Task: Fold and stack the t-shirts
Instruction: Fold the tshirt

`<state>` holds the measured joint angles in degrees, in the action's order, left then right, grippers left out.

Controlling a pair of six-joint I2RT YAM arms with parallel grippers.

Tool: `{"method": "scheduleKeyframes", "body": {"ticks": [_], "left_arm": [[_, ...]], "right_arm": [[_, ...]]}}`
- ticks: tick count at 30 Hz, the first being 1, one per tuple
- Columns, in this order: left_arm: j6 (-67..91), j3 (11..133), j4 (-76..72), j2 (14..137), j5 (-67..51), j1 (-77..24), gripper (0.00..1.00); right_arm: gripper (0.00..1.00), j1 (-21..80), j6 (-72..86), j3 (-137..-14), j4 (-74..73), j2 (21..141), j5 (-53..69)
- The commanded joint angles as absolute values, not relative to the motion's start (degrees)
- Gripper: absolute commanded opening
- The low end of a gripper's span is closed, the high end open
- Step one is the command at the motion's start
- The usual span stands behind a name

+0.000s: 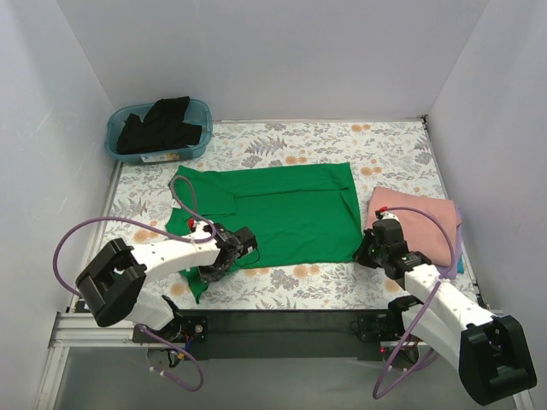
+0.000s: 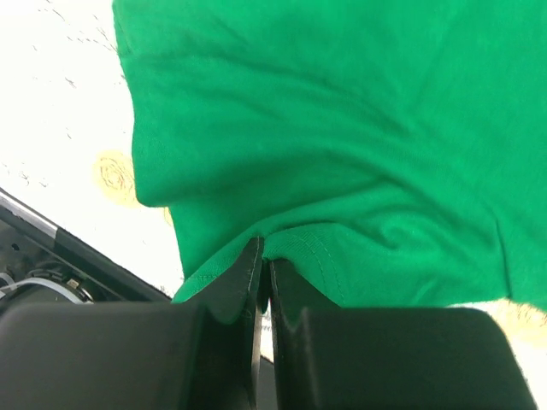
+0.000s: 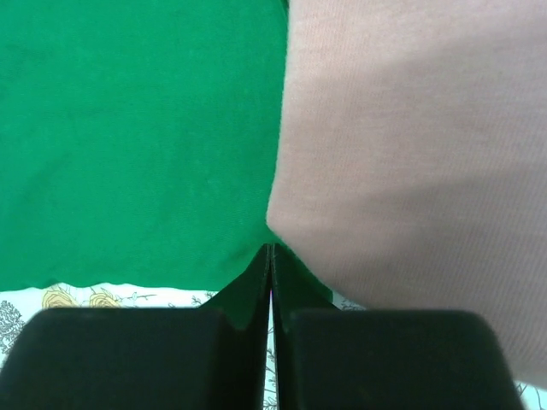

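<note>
The left gripper (image 2: 261,260) is closed tight on the near hem of the green t-shirt (image 1: 291,213), a fold of cloth being pinched between its jaws at the shirt's near-left corner. The right gripper (image 3: 270,254) is likewise shut, and the near-right corner of the same hem appears to be caught in it. The shirt is spread flat on the flower-patterned table (image 1: 385,154), so both near corners are judged to be held for one even fold away from the arms. The salmon pink t-shirt (image 3: 410,171) is laid folded just beside the right gripper, on top of the stack. A black t-shirt (image 1: 162,124) is left in the teal tub (image 1: 115,143), not yet folded.
</note>
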<state>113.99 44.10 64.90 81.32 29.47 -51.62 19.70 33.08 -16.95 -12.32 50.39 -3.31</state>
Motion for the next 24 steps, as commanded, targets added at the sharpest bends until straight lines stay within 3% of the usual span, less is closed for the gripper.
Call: {"method": "scheduleKeyframes", "body": {"ticks": [1, 9, 12, 16, 24], "left_arm": [[115.1, 46.2, 63.9, 80.9, 34.6, -49.5, 0.0], [112.7, 48.9, 62.8, 81.7, 36.2, -47.2, 0.0], [112.3, 49.0, 63.0, 82.1, 36.3, -46.9, 0.0], [112.0, 49.0, 63.1, 82.4, 35.9, -46.8, 0.0], [110.8, 48.3, 62.7, 81.9, 35.0, -46.8, 0.0]], "right_arm": [[0.01, 20.1, 32.8, -17.4, -11.3, 51.9, -5.2], [0.01, 20.1, 30.4, -19.9, -11.9, 53.1, -3.6], [0.19, 20.1, 31.1, -20.2, -13.9, 51.3, -5.1], [0.32, 20.1, 32.0, -19.8, -16.8, 49.1, -6.9], [0.42, 20.1, 31.6, -20.1, -19.2, 49.7, -9.3]]}}
